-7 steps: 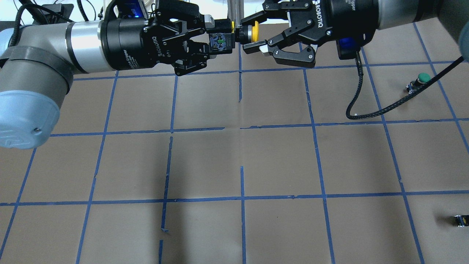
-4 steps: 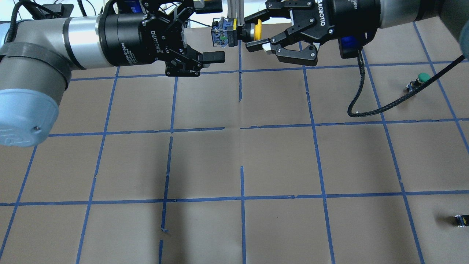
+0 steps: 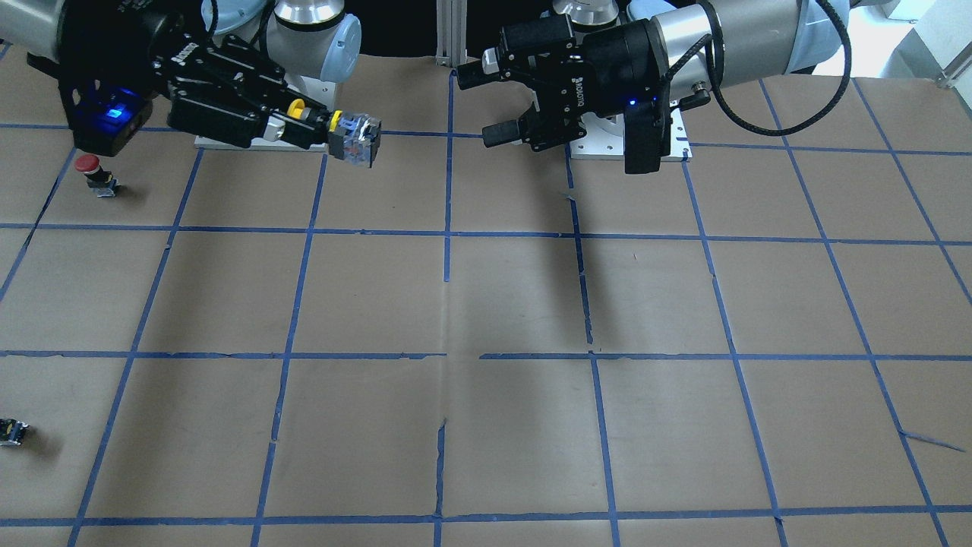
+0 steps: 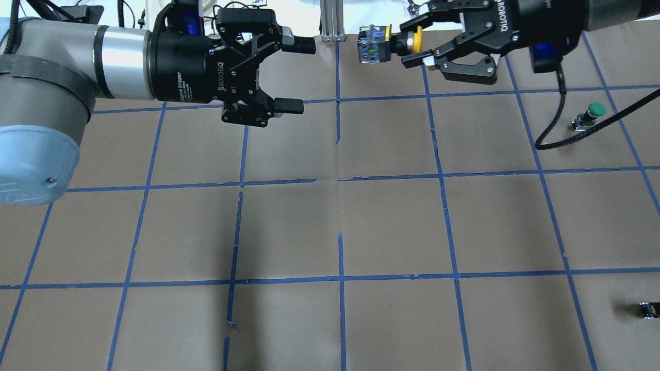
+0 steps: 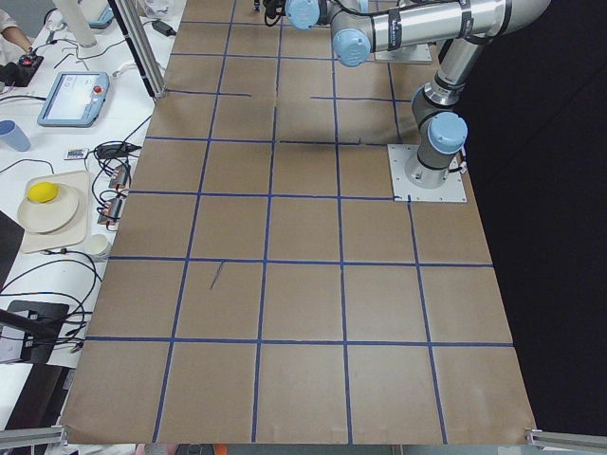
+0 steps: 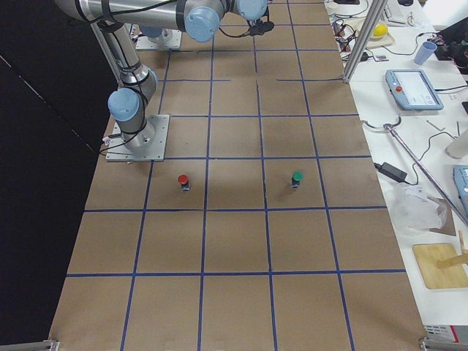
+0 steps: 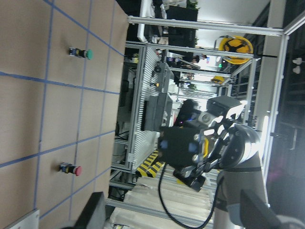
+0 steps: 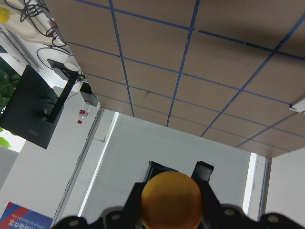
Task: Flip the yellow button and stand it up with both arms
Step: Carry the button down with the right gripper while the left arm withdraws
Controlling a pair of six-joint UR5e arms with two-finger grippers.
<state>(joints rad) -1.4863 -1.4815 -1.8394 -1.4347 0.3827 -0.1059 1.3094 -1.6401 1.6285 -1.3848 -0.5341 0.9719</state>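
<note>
The yellow button (image 4: 374,44) hangs in the air over the far middle of the table, lying sideways. My right gripper (image 4: 411,42) is shut on it just by the yellow cap (image 4: 417,37), and its blocky base points toward my left gripper (image 4: 299,76). The left gripper is open and empty, a short gap from the button. In the front-facing view the right gripper (image 3: 300,121) holds the button (image 3: 353,138) and the left gripper (image 3: 483,106) stands open beside it. The right wrist view shows the cap (image 8: 170,201) between the fingers (image 8: 204,172). The left wrist view shows the held button (image 7: 183,145).
A green-capped button (image 4: 593,111) stands at the right under the right arm's cable (image 4: 554,134). A red-capped button (image 3: 91,167) stands on the same side. It is near the front right edge. A metal post (image 4: 330,18) stands at the far edge.
My left gripper has let go of the button's base, opened and drawn back to the left. My right gripper has carried the button off to the right.
</note>
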